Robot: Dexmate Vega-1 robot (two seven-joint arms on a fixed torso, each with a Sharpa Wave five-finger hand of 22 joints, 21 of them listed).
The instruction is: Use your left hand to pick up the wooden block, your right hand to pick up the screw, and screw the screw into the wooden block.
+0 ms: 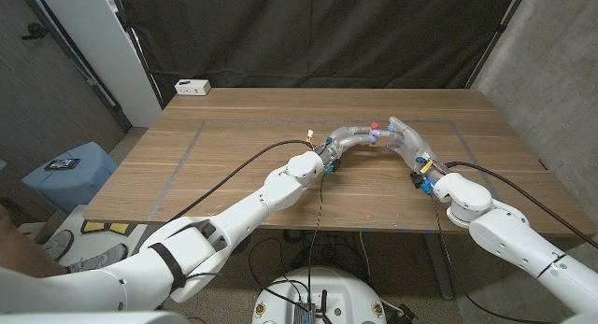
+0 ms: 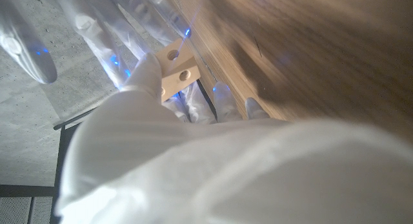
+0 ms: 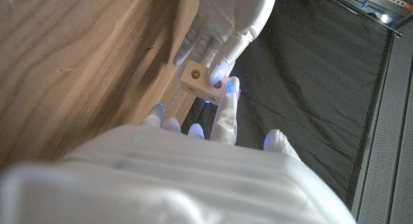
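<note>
Bringing screw and block together above the desk

Meeting over the middle of the desk (image 1: 234, 175), toward its far edge, the two hands are fingertip to fingertip. The left hand (image 1: 344, 137) grips the wooden block (image 2: 176, 74), its fingers (image 2: 150, 74) wrapped around it so that the faces with drilled holes stay exposed, probably so a hole is offered toward the other hand. The right hand (image 1: 404, 139) has its fingers (image 3: 227, 111) open at the block's holed face; a small red tip there looks like the screw (image 3: 231, 87), though it is too small to be sure. Holding both parts off the desk lets the wrists turn freely. A white box (image 1: 192, 86) sits at the far left corner, well apart. Bare wood lies on every side, so neither hand is near an edge.
</note>
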